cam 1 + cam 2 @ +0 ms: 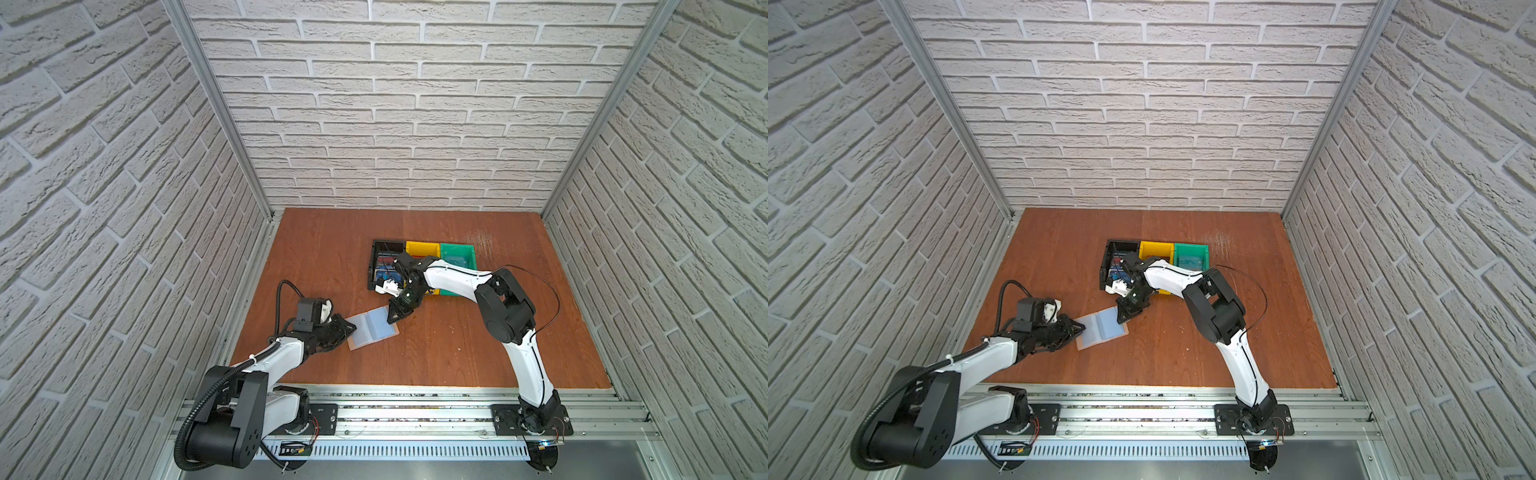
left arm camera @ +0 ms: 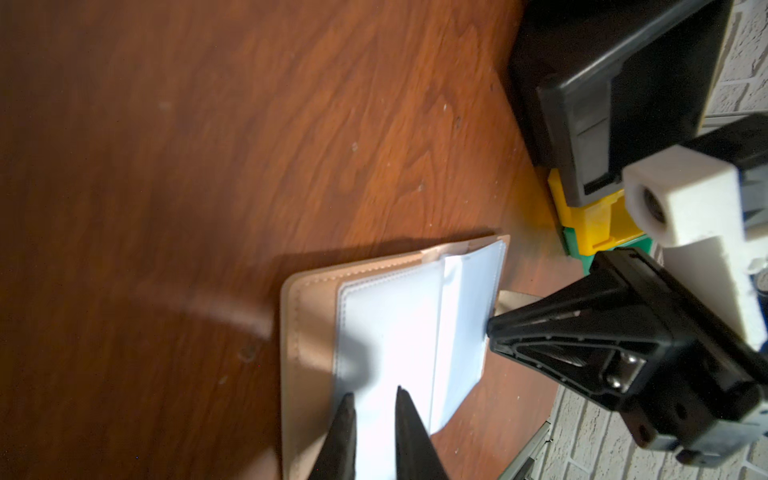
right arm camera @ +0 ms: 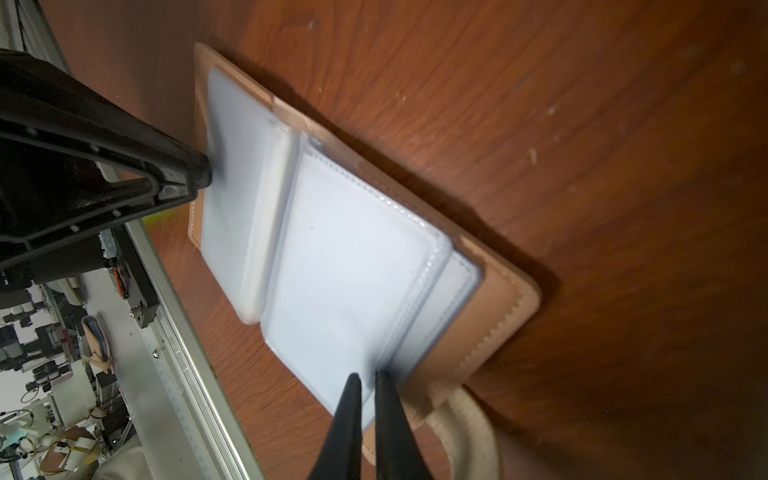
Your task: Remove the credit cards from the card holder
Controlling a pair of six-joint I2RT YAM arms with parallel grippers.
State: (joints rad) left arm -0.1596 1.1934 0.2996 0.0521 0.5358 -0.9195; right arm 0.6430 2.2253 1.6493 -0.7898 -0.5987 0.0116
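While my left jaws pin the card holder at nine o'clock, my right jaws, nearly shut, pinch a sleeve; next, peel it back.

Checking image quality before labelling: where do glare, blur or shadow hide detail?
Left wrist view: card holder sleeves glare white, tabletop blurred and dim. Right wrist view: sleeves washed pale, wood darkens in one corner. Both top views: sharp, evenly lit, brick walls bowed.

Overhead stereo pair; wrist cams close, facing.
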